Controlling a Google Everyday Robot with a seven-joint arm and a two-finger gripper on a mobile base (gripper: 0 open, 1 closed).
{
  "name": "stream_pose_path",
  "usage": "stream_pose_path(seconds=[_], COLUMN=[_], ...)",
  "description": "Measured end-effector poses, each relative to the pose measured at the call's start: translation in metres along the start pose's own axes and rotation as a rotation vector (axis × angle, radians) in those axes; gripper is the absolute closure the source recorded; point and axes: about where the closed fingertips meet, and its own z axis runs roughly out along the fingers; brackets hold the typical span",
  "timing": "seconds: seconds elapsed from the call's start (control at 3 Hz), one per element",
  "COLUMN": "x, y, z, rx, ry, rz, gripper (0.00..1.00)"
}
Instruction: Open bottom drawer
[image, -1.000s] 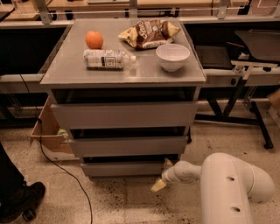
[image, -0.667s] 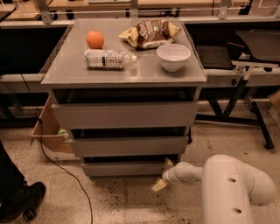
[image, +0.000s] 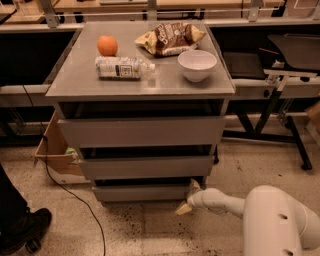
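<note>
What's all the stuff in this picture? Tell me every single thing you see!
orange: one, orange, back left of the cabinet top.
water bottle: one, clear with a white label, lying on its side in front of the orange.
chip bag: one, yellow and brown, back of the top.
bowl: one, white, right side of the top.
cabinet: one, grey, centre.
top drawer: one, grey, tallest.
middle drawer: one, grey.
bottom drawer: one, grey, lowest.
cardboard box: one, brown, floor left of the cabinet.
cable: one, black, floor at left.
shoe: one, black, bottom left corner.
gripper: one, tan-tipped, at the bottom drawer's right end.
robot arm: one, white, bottom right.
</note>
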Motion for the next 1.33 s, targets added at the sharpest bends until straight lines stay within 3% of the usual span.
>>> stream_pose_path(seconds=[0.33, 1.0, 1.33], x=[-0.009, -0.005, 0.001], y=[-0.004, -0.010, -0.009], z=[0.001, 0.031, 0.037], rx=[0.031, 0.001, -0.010], ry=[-0.039, -0.014, 0.003], rz=[-0.022, -0.031, -0.025], gripper=[0.00, 0.02, 0.21])
